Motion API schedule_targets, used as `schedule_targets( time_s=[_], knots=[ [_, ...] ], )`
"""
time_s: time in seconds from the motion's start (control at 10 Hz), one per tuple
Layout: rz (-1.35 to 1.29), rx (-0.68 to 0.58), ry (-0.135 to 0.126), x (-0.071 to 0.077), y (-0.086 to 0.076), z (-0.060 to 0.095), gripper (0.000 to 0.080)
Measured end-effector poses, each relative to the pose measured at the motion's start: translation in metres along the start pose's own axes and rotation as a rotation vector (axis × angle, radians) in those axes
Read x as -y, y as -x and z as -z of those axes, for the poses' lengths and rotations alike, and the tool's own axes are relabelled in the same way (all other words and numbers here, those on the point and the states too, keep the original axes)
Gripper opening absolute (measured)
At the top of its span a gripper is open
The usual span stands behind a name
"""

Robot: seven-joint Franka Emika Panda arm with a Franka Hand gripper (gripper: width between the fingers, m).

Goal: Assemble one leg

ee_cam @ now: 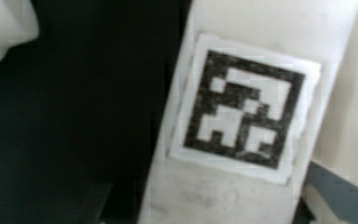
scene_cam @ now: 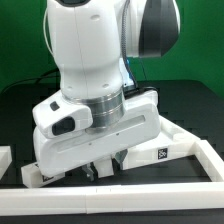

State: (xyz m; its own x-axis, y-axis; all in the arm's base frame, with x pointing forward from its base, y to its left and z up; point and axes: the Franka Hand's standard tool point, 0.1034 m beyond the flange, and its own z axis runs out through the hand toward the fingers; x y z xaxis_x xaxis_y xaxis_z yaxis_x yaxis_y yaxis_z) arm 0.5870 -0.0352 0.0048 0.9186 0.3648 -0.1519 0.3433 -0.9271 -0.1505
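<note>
Right, I have the arm (scene_cam: pixel 95 60) low over the black surface (scene_cam: pixel 190 112), and a tagged white leg (ee_cam: pixel 247 110) fills the wrist view. I cannot tell whether the fingers grip it. This looks like the grasping step. Next, I'd confirm a hold before lifting.

Work surface as I see it from the remote station. Black table top (scene_cam: pixel 25 115) carrying a white rail (scene_cam: pixel 130 185) along its near edge. At the exterior view's right this meets a second white rail (scene_cam: pixel 190 135) running back, forming a corner. Just inside the corner lies a white part with a black-and-white tag (scene_cam: pixel 162 153); I cannot tell which part. A further white piece (scene_cam: pixel 5 158) is cut off at the exterior view's left. Wrist view: tagged leg (ee_cam: pixel 247 110) beside dark table surface; contact not visible.
</note>
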Motion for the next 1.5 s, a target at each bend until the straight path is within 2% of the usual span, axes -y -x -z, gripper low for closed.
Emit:
schedule_targets(
  time_s=[0.3,0.5,0.7,0.8,0.9,1.1,1.3,1.4,1.5],
  knots=[
    [-0.002,0.003,-0.002,-0.001,0.001,0.001,0.0294],
    [-0.018,0.033,-0.017,-0.009,0.009,0.025,0.0294],
    [-0.015,0.029,-0.003,-0.021,0.033,0.055,0.0294],
    [-0.006,0.026,0.000,-0.033,0.045,0.061,0.0294],
    [-0.024,0.025,0.000,-0.042,0.051,0.062,0.0294],
    [-0.013,0.030,-0.003,-0.035,0.048,0.059,0.0294],
    [-0.024,0.021,0.003,-0.037,0.049,0.056,0.0294],
    [-0.064,-0.019,0.033,-0.043,0.055,0.043,0.0294],
    [-0.056,-0.019,0.037,-0.050,0.079,0.032,0.0294]
  ],
)
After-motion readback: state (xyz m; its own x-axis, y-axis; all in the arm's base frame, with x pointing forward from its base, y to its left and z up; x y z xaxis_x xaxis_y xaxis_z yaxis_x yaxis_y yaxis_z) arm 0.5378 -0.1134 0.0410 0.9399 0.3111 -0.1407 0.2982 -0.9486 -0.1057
